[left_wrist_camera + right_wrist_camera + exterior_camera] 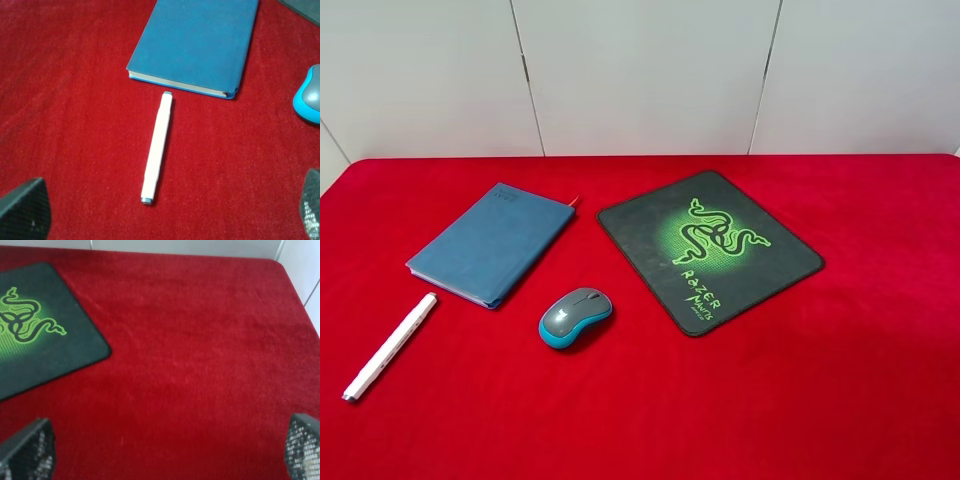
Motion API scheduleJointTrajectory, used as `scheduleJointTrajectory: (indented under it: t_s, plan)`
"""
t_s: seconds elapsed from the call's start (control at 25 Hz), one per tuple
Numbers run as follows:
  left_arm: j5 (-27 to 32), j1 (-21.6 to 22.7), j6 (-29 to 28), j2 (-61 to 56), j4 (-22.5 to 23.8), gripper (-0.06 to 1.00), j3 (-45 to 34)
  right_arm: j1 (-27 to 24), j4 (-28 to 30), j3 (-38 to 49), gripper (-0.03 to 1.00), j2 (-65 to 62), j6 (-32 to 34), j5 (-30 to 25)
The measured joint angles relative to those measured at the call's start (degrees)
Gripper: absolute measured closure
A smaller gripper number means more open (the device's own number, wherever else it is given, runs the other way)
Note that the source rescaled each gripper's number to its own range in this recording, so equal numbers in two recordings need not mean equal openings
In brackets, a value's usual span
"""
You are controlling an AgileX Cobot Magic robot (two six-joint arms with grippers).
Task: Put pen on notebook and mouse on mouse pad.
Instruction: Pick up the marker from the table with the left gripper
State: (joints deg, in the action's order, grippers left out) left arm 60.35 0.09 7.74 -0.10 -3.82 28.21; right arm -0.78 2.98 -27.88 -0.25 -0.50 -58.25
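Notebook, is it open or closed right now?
Closed. The notebook lies flat with its blue cover up, page edges visible beneath it.

Red cloth (840, 400) looks napped, velvety; pen (157, 147) smooth, perhaps plastic.

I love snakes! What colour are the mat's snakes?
Green snakes, clearest in the exterior high view.

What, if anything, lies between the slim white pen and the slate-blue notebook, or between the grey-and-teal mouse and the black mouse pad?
Nothing visible. Only bare red cloth separates the slim white pen from the closed slate-blue notebook, and the grey-and-teal mouse from the black green-logo mouse pad.
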Motion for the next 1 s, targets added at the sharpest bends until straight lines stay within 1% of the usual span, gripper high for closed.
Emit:
scheduleJointTrajectory:
  t_s: [1.0]
  plan:
    - [0.00, 0.00, 0.00, 0.00, 0.00, -0.06, 0.00, 0.00, 0.00, 0.00, -0.03, 0.00, 0.00, 0.00]
